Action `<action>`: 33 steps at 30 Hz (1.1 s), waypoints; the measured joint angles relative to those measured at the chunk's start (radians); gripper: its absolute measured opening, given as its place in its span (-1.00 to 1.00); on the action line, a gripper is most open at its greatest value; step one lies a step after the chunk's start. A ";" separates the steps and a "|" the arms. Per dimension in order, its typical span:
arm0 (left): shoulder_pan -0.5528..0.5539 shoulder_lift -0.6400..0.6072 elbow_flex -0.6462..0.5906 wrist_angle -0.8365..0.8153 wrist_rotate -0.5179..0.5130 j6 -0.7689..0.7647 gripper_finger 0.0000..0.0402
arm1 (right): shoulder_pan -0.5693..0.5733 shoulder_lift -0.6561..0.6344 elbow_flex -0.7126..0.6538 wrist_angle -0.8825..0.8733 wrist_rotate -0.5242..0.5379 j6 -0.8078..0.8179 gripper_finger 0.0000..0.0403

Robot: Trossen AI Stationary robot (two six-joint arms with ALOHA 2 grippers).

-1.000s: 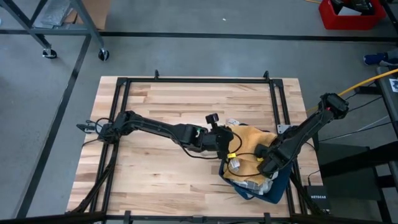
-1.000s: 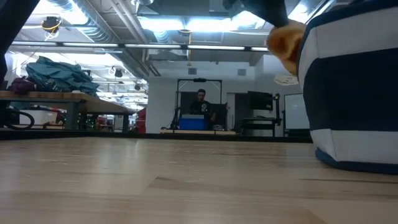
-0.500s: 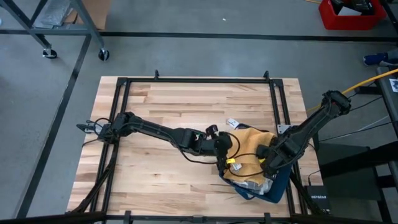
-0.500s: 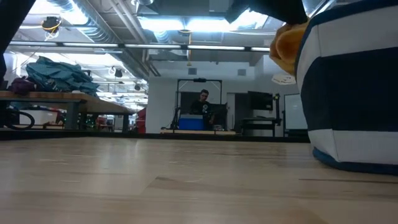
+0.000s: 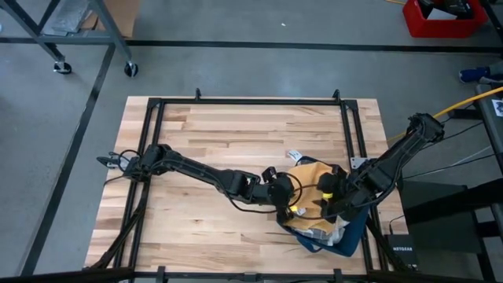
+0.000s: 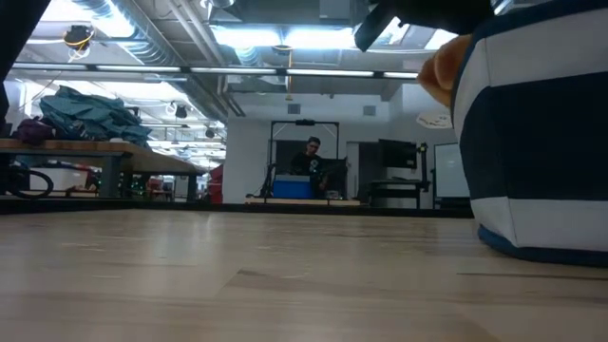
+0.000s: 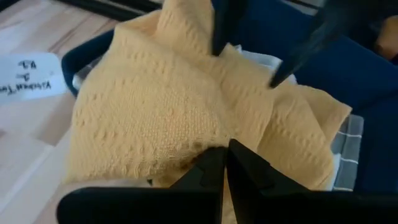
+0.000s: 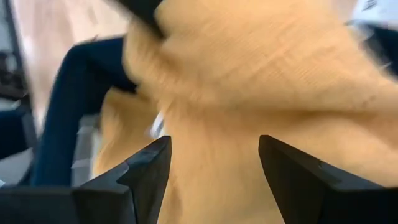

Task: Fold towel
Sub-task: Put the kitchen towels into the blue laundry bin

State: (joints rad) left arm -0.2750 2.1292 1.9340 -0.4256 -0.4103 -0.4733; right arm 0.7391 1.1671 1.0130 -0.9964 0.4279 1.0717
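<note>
Towel: we're seeing the mustard-yellow knitted towel [image 5: 313, 189] heaped on a navy-and-white striped fabric bin [image 5: 350, 236], near-right of the wooden bench [image 5: 220, 134]; not folded yet.
Left gripper [image 5: 284, 206]: closed, pinching towel's near edge.
Right gripper [image 5: 328, 206]: fingers wide apart over towel, holding nothing.
Change vs 1 s ago: left arm's been sliding lower along the towel w/ fingers shut; right arm's been rising and shifting sideways.
Meaning: we're judging it's a pull-out to spread the cloth.

"NETGEAR" stands on the black box [image 5: 399, 250] beside the table.
</note>
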 joint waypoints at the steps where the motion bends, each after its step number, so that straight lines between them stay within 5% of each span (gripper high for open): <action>1: -0.002 0.000 0.000 0.009 0.000 0.008 -0.96 | 0.000 0.006 -0.004 0.001 0.023 0.014 0.23; 10: -0.005 0.000 0.000 0.030 0.000 0.006 -0.96 | -0.066 0.076 -0.100 0.012 0.023 0.102 0.23; 21: -0.001 0.000 0.000 0.024 -0.001 0.009 -0.96 | -0.059 0.166 -0.234 0.116 -0.345 0.106 0.23; 33: -0.001 0.000 0.000 0.070 -0.027 0.010 -0.96 | -0.032 0.168 -0.264 0.205 -0.325 0.139 0.23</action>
State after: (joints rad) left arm -0.2758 2.1296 1.9339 -0.3559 -0.4377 -0.4638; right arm 0.7072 1.3352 0.7492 -0.7914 0.1028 1.2109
